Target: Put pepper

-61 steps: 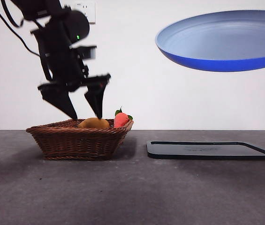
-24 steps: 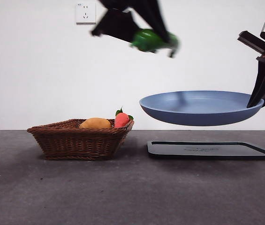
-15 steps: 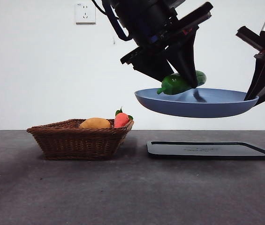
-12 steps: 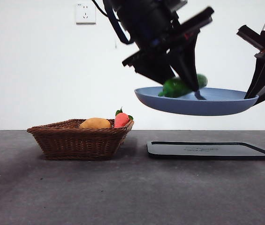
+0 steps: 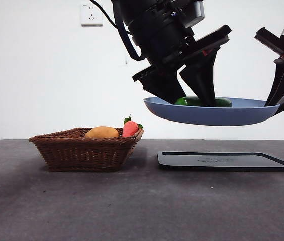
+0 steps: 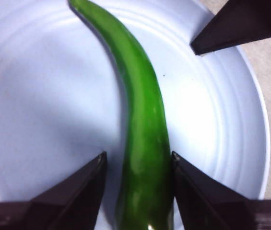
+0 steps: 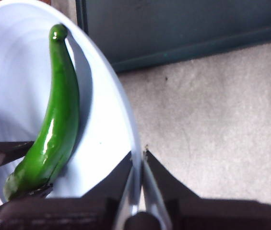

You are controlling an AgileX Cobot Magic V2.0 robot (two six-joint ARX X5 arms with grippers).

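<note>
The long glossy green pepper (image 5: 202,102) lies flat in the blue plate (image 5: 212,116), which is held in the air above the black tray. In the left wrist view the pepper (image 6: 145,124) lies between my left gripper's (image 6: 137,155) jaws on the plate (image 6: 39,96), with a gap on one side, so the jaws are open. In the front view the left gripper (image 5: 189,103) reaches down into the plate. My right gripper (image 7: 139,155) is shut on the plate's rim (image 7: 125,139), at the right in the front view (image 5: 275,105). The pepper (image 7: 58,120) also shows there.
A wicker basket (image 5: 86,150) stands on the table at the left, holding a yellow-orange fruit (image 5: 101,132) and a red item with green leaves (image 5: 130,128). A flat black tray (image 5: 227,160) lies on the table under the plate. A wall socket (image 5: 91,13) is behind.
My left gripper carried the pepper from the basket side across to the plate. The pepper went from tilted in the jaws to lying flat. The plate came down from higher up.
</note>
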